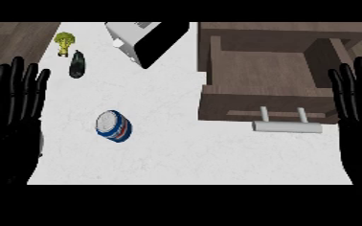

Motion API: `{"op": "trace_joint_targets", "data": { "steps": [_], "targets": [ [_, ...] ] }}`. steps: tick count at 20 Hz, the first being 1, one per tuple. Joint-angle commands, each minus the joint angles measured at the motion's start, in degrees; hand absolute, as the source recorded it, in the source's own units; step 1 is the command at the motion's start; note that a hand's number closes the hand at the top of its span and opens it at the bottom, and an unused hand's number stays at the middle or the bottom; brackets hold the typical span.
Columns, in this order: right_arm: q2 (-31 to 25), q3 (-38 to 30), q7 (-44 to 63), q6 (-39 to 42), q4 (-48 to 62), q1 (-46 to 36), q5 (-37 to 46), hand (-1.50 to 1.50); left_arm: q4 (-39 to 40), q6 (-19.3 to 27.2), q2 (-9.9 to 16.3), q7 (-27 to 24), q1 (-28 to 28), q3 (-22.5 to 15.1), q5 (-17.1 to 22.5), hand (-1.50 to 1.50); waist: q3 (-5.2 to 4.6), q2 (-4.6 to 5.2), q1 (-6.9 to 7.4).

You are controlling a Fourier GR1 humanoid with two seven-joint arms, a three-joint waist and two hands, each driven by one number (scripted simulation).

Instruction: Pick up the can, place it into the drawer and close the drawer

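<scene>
A blue and white can point(114, 126) with a red stripe stands on the white counter point(184, 153), left of centre. The dark wooden drawer point(265, 79) is pulled out at the right, its inside bare, with a silver bar handle point(286, 126) on its front. My left hand point(20, 117) rests open at the left edge, fingers up, well left of the can. At the right edge my right hand point(348, 105) rests open too, beside the drawer's front corner. Neither hand touches anything.
A toaster point(145, 39) with a dark side stands at the back centre. A broccoli floret point(65, 42) and a dark eggplant point(76, 64) lie at the back left. Wooden floor shows beyond the counter's left edge.
</scene>
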Motion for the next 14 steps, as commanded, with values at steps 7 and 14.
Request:
{"op": "trace_joint_targets", "data": {
  "steps": [7,14],
  "targets": [
    [1.11,-2.52,8.10,-3.23,4.39,3.77,0.15,-1.50,5.15,-14.35,9.42,7.23,5.34,-0.44,9.56,-1.50,0.05,-0.34,-2.73],
    [-0.31,-6.60,11.15,-1.71,-0.11,8.88,-3.29,-1.50,-0.44,-19.85,13.67,13.72,10.15,6.44,20.71,-1.50,0.00,-0.95,-1.65]
  ]
}}
